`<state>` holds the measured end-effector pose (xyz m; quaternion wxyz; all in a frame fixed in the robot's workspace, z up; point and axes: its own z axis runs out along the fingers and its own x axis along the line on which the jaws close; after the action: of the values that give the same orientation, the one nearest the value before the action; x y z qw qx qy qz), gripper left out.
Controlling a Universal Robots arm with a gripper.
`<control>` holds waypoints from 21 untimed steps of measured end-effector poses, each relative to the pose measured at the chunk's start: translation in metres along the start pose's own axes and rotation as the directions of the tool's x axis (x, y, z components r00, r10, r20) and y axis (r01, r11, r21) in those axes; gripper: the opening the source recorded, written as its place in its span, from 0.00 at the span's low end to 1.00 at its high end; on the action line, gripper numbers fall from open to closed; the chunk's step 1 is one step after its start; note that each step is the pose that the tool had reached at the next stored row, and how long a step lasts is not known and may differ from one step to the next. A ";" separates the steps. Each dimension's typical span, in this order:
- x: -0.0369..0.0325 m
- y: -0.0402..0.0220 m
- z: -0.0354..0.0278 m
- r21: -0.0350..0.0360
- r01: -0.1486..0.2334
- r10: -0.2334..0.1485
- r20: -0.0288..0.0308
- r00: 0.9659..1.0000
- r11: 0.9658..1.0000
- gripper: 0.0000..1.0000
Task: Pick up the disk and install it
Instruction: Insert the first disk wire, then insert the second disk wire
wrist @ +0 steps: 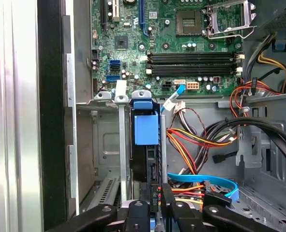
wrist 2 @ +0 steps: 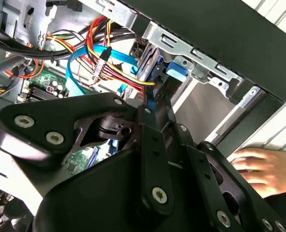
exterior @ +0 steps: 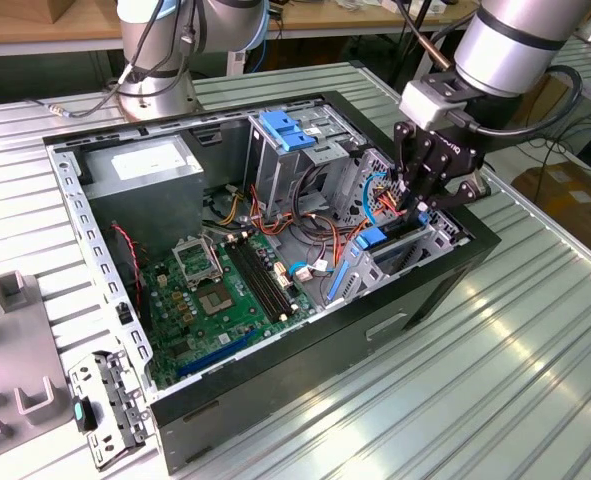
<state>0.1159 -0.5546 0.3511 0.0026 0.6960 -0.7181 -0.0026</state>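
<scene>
The disk (wrist: 145, 145) stands edgewise in the case's (exterior: 395, 310) drive bay, pinched by the end effector (wrist: 155, 200).

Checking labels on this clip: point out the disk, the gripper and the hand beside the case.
disk (wrist: 146, 130): first wrist view, blue rail end.
gripper (wrist: 155, 200): first wrist view, between the fingertips.
hand (wrist 2: 259, 166): second wrist view, on the fingers.
</scene>
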 end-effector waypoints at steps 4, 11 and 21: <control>0.0000 0.0000 -0.0002 0.000 0.000 0.000 -0.001 1.000 1.000 0.16; 0.0000 0.0000 -0.0002 0.000 0.000 0.000 -0.003 1.000 1.000 0.11; 0.0000 0.0002 -0.0002 0.000 0.000 0.000 -0.004 1.000 1.000 0.11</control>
<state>0.1156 -0.5546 0.3512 0.0041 0.6959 -0.7181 -0.0011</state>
